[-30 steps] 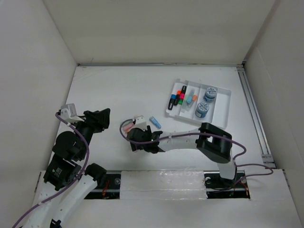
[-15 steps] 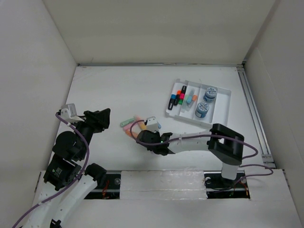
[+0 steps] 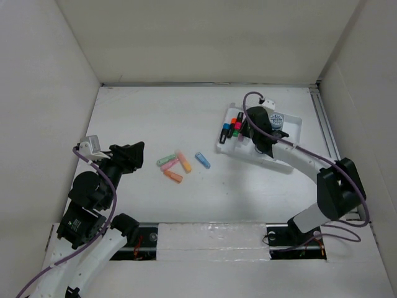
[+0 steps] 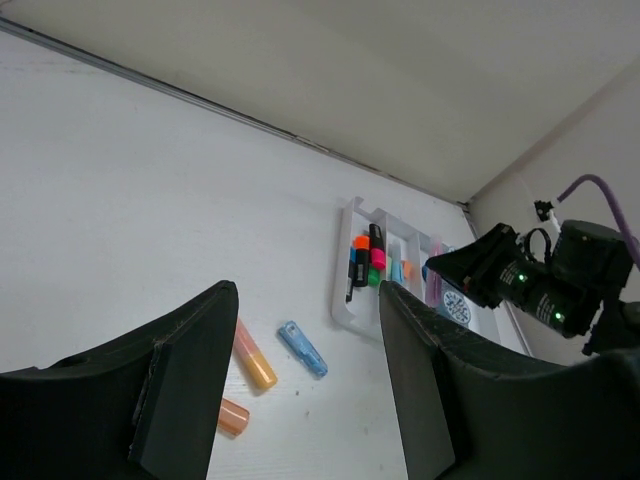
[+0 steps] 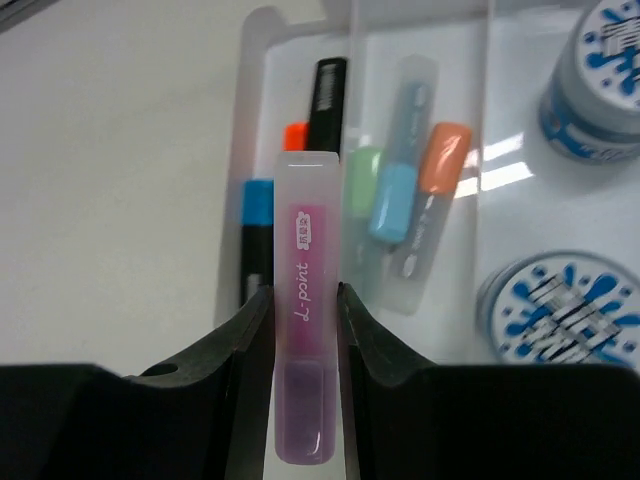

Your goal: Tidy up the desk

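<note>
Pink translucent highlighter pen (image 5: 306, 220) is sitting clamped lengthwise in my right gripper (image 5: 303, 325), paralleling the slots of the white ribbed tray (image 5: 252, 120) for dropping in; my left gripper (image 4: 307, 300) is idling unclenched

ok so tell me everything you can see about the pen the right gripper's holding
The pen is a short, flat-ended stick of frosted translucent plastic with a pink label bearing white script; its near end looks purple. The right gripper pinches it between both fingers, which press on its long sides. It hangs over the white tray, above the compartment of markers. Whether it touches anything below cannot be told.
</note>
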Available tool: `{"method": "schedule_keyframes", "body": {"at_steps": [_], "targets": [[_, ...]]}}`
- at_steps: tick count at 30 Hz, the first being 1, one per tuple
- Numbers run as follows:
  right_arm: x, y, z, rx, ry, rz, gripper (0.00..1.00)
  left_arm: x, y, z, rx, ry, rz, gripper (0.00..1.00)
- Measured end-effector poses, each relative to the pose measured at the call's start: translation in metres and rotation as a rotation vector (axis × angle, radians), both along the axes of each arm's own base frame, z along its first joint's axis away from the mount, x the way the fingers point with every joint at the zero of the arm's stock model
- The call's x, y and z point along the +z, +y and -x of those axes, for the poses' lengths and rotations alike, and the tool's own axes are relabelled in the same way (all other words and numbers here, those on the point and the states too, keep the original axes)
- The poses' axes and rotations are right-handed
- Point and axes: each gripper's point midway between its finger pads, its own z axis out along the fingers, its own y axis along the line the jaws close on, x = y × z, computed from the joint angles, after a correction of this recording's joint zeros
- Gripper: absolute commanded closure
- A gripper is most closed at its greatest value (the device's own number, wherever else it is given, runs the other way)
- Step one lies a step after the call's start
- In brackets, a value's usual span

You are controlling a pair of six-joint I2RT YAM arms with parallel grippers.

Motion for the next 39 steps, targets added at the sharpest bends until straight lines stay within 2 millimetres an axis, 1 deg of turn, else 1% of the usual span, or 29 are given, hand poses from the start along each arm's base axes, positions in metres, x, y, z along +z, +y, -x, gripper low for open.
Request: {"method": "schedule_keyframes", "body": {"at_steps": [1, 2, 3, 4, 5, 7, 8, 10, 11, 12, 13, 15, 16, 17, 18, 19, 20, 21, 22, 23, 24, 25, 26, 27, 29, 31, 35, 39], "targets": [[-0.006, -0.01, -0.009, -0.015, 0.012, -0.002, 0.94, 0.0, 0.0, 0.0, 0.0, 0.0, 0.0, 0.45], [-0.014, -0.023, -0.017, -0.038, 0.03, -0.002, 0.91, 0.0, 0.0, 0.0, 0.0, 0.0, 0.0, 0.45], [-0.025, -0.035, -0.025, -0.057, 0.056, 0.0, 0.91, 0.0, 0.0, 0.0, 0.0, 0.0, 0.0, 0.45], [-0.034, -0.046, -0.03, -0.075, 0.078, 0.003, 0.87, 0.0, 0.0, 0.0, 0.0, 0.0, 0.0, 0.45], [-0.042, -0.053, -0.035, -0.082, 0.098, 0.0, 0.74, 0.0, 0.0, 0.0, 0.0, 0.0, 0.0, 0.45], [-0.054, -0.063, -0.042, -0.098, 0.126, 0.002, 0.6, 0.0, 0.0, 0.0, 0.0, 0.0, 0.0, 0.45], [-0.057, -0.066, -0.046, -0.1, 0.136, 0.001, 0.49, 0.0, 0.0, 0.0, 0.0, 0.0, 0.0, 0.45], [-0.058, -0.067, -0.049, -0.097, 0.139, 0.001, 0.42, 0.0, 0.0, 0.0, 0.0, 0.0, 0.0, 0.45], [-0.054, -0.062, -0.049, -0.084, 0.13, -0.002, 0.38, 0.0, 0.0, 0.0, 0.0, 0.0, 0.0, 0.45], [-0.053, -0.062, -0.049, -0.082, 0.127, -0.003, 0.38, 0.0, 0.0, 0.0, 0.0, 0.0, 0.0, 0.45], [-0.048, -0.057, -0.048, -0.069, 0.114, -0.005, 0.39, 0.0, 0.0, 0.0, 0.0, 0.0, 0.0, 0.45], [-0.032, -0.041, -0.045, -0.028, 0.073, -0.009, 0.47, 0.0, 0.0, 0.0, 0.0, 0.0, 0.0, 0.45], [-0.022, -0.029, -0.043, 0.005, 0.046, -0.011, 0.57, 0.0, 0.0, 0.0, 0.0, 0.0, 0.0, 0.45], [-0.012, -0.014, -0.041, 0.045, 0.015, -0.013, 0.84, 0.0, 0.0, 0.0, 0.0, 0.0, 0.0, 0.45], [-0.005, 0.005, -0.037, 0.097, -0.011, -0.012, 0.93, 0.0, 0.0, 0.0, 0.0, 0.0, 0.0, 0.45], [0.002, 0.029, -0.031, 0.16, -0.038, -0.018, 0.96, 0.0, 0.0, 0.0, 0.0, 0.0, 0.0, 0.45], [0.006, 0.053, -0.023, 0.225, -0.054, -0.022, 0.96, 0.0, 0.0, 0.0, 0.0, 0.0, 0.0, 0.45], [0.005, 0.075, -0.013, 0.288, -0.057, -0.019, 0.93, 0.0, 0.0, 0.0, 0.0, 0.0, 0.0, 0.45], [0.001, 0.1, -0.002, 0.353, -0.055, -0.011, 0.87, 0.0, 0.0, 0.0, 0.0, 0.0, 0.0, 0.45], [-0.005, 0.122, 0.009, 0.412, -0.047, 0.001, 0.69, 0.0, 0.0, 0.0, 0.0, 0.0, 0.0, 0.45], [-0.013, 0.144, 0.02, 0.472, -0.033, 0.014, 0.6, 0.0, 0.0, 0.0, 0.0, 0.0, -0.001, 0.45], [-0.023, 0.164, 0.032, 0.526, -0.019, 0.032, 0.55, 0.0, 0.0, 0.0, 0.0, 0.0, -0.001, 0.45], [-0.033, 0.179, 0.042, 0.572, -0.004, 0.046, 0.45, 0.0, 0.0, 0.0, 0.0, 0.0, -0.001, 0.45], [-0.043, 0.192, 0.054, 0.613, 0.012, 0.063, 0.42, 0.0, 0.0, 0.0, 0.0, 0.0, 0.0, 0.45], [-0.062, 0.206, 0.073, 0.677, 0.049, 0.1, 0.37, 0.0, 0.0, 0.0, 0.0, 0.0, 0.0, 0.45], [-0.075, 0.212, 0.085, 0.713, 0.077, 0.124, 0.36, 0.0, 0.0, 0.0, 0.0, 0.0, -0.001, 0.45], [-0.091, 0.219, 0.091, 0.743, 0.111, 0.161, 0.36, 0.0, 0.0, 0.0, 0.0, 0.0, 0.0, 0.45], [-0.106, 0.229, 0.09, 0.76, 0.135, 0.184, 0.39, 0.0, 0.0, 0.0, 0.0, 0.0, -0.001, 0.45]]}}
